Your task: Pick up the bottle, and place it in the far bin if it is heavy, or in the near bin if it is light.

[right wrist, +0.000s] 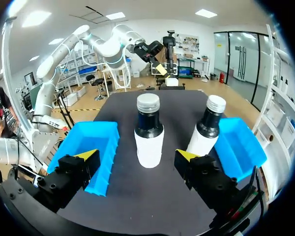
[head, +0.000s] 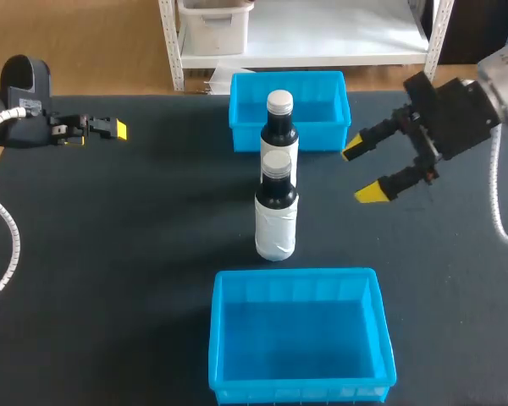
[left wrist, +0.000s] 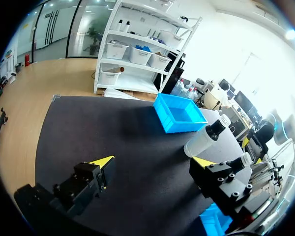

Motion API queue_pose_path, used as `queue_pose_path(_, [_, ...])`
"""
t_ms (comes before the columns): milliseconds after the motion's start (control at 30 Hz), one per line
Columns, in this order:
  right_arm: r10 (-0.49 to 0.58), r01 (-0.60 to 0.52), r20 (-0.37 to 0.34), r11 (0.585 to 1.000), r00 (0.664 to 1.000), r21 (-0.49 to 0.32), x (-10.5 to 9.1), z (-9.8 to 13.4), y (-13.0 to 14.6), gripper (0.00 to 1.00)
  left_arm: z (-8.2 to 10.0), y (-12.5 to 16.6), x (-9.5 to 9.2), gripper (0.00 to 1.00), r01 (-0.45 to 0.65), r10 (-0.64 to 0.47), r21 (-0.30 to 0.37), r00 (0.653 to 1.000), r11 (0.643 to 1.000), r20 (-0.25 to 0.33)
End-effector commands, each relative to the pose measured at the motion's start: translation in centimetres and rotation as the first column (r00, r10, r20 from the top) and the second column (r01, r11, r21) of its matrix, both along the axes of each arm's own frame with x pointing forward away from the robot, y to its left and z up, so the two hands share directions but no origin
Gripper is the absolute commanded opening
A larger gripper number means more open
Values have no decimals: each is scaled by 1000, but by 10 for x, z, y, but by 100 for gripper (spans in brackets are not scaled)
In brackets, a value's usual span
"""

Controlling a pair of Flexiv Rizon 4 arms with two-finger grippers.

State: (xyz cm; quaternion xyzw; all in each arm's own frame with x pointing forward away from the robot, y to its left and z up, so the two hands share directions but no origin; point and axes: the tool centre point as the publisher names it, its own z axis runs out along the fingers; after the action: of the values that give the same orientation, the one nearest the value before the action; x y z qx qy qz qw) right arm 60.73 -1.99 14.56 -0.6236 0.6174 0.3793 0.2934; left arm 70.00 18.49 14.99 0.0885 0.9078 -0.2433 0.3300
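Note:
Two dark bottles with white labels and pale caps stand upright mid-table, one (head: 276, 207) nearer and one (head: 279, 127) just in front of the far blue bin (head: 245, 114). The near blue bin (head: 298, 288) lies at the table's front. My right gripper (head: 364, 171) hovers open to the right of the bottles, holding nothing. Its wrist view has the nearer bottle (right wrist: 149, 130) ahead of the open gripper (right wrist: 137, 154) and the other bottle (right wrist: 206, 128) beside it. My left gripper (head: 110, 128) sits at the far left, open (left wrist: 152, 162) and empty, with a bottle (left wrist: 206, 137) far ahead.
Dark table mat (head: 135, 254) stretches bare on the left and right of the bottles. In the right wrist view the near bin (right wrist: 88, 142) and far bin (right wrist: 241, 142) flank the bottles. The left wrist view shows the far bin (left wrist: 179, 113) across the mat.

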Motion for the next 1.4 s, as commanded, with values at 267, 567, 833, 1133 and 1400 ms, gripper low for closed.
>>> queue_pose_path(267, [85, -83, -37, 996, 996, 45, 17, -14, 46, 100, 0, 0, 0, 100, 0, 0, 0, 1000, 1000, 0])
queue_pose_path(567, [81, -76, -55, 993, 995, 92, 12, -12, 66, 100, 0, 0, 0, 100, 0, 0, 0, 1000, 1000, 0])
queue_pose_path(833, [57, -54, -48, 997, 997, 63, 9, -14, 84, 100, 0, 0, 0, 100, 0, 0, 0, 1000, 1000, 0])
queue_pose_path(1133, [72, -67, -56, 994, 996, 81, 10, -18, 99, 100, 0, 0, 0, 100, 0, 0, 0, 1000, 1000, 0])
queue_pose_path(1400, [77, -71, -64, 992, 995, 100, 13, -23, 107, 100, 0, 0, 0, 100, 0, 0, 0, 1000, 1000, 0])
